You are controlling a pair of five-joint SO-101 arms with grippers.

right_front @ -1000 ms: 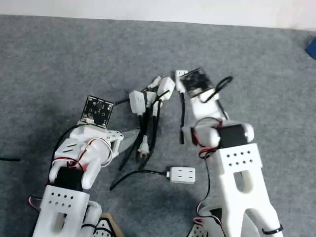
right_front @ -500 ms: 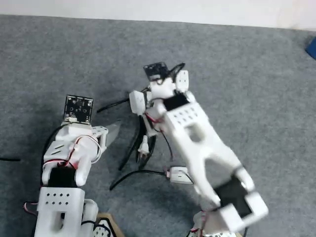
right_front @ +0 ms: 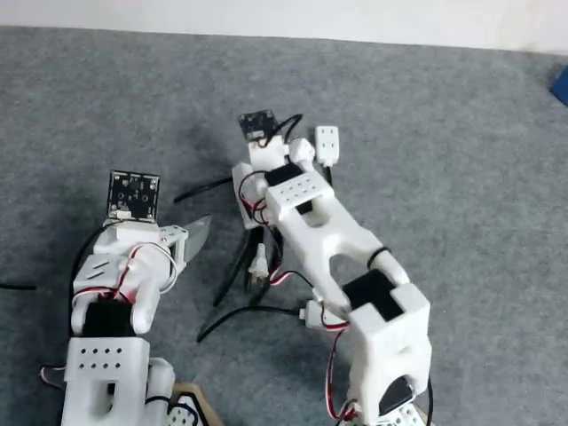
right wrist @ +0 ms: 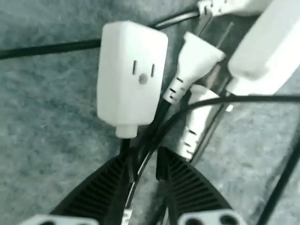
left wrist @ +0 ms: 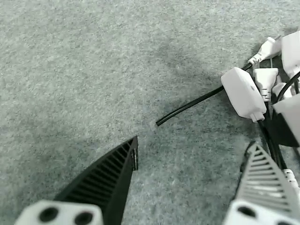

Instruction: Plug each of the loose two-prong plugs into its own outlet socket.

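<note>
The loose plugs are all in one tangle in the middle of the carpet [right_front: 461, 195]. From the right wrist camera, one white plug [right wrist: 194, 61] lies just beside a white socket block [right wrist: 133, 75]. A second plug [right wrist: 196, 119] sits next to it, partly under the black cords [right wrist: 152, 126]. From above there's a third plug [right_front: 258, 264] lying nearer the arms, and another socket block [right_front: 327, 144] on the far side of the pile.

Handling-wise, I'd guess these are light, hard plastic bodies on springy cords, so the cord will tug a plug around once it's lifted. Best bet is to pinch the plug body across its flat sides, behind the prongs, not on the cord or the prongs themselves. The socket block looks light too and will probably skate on the carpet when a plug gets pushed in, so it wants bracing.

The right gripper [right wrist: 143, 159] is right over the tangle. Its jaws are only a sliver apart and straddle the cords where they leave the socket block, with nothing clamped as far as I can judge. The left gripper [left wrist: 194, 145] is spread wide and empty over bare carpet beside the pile.
</note>
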